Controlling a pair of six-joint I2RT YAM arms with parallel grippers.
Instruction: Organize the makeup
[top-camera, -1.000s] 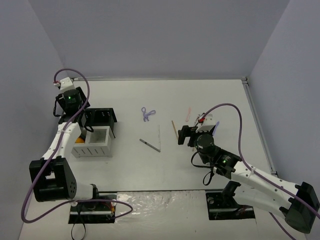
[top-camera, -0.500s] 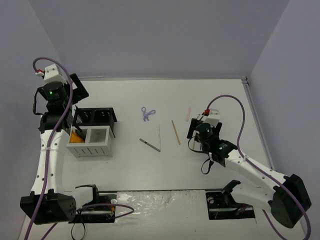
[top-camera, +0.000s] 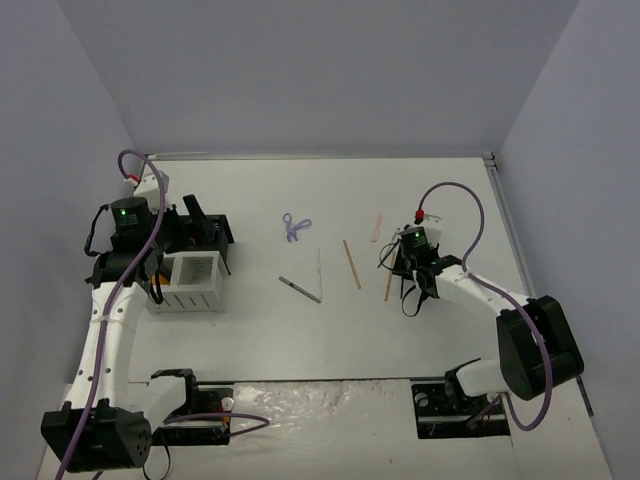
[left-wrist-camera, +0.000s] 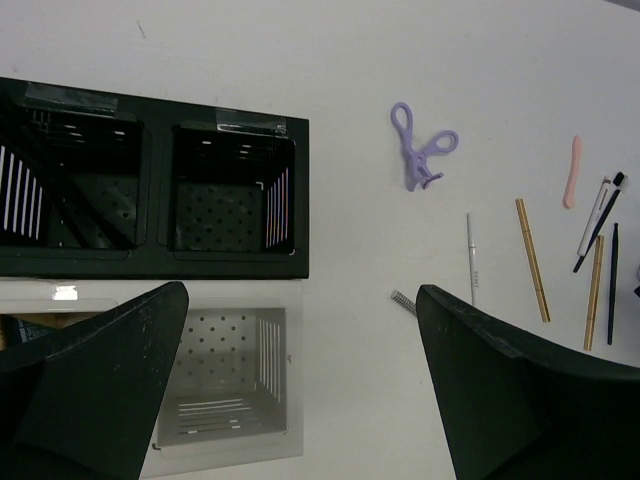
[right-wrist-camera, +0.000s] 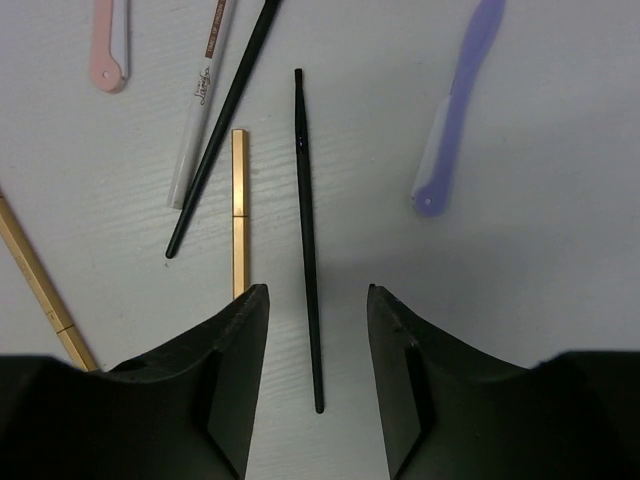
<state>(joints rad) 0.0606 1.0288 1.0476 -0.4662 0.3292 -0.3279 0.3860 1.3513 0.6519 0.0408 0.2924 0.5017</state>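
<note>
The left gripper (left-wrist-camera: 300, 300) has its fingers wide apart and empty, above the organizer box (left-wrist-camera: 230, 265). The right gripper (right-wrist-camera: 315, 300) is partly spread and touches nothing. The thin black pencil (right-wrist-camera: 305, 230) lies on the table (right-wrist-camera: 560, 250) between its fingers.

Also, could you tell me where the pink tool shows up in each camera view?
Top external: the pink tool lies right of centre, on the table's far half.
Left wrist: the pink tool is far right, upper half.
Right wrist: the pink tool is top-left, cut by the edge.
Shared landmark: the right-hand gold stick.
</note>
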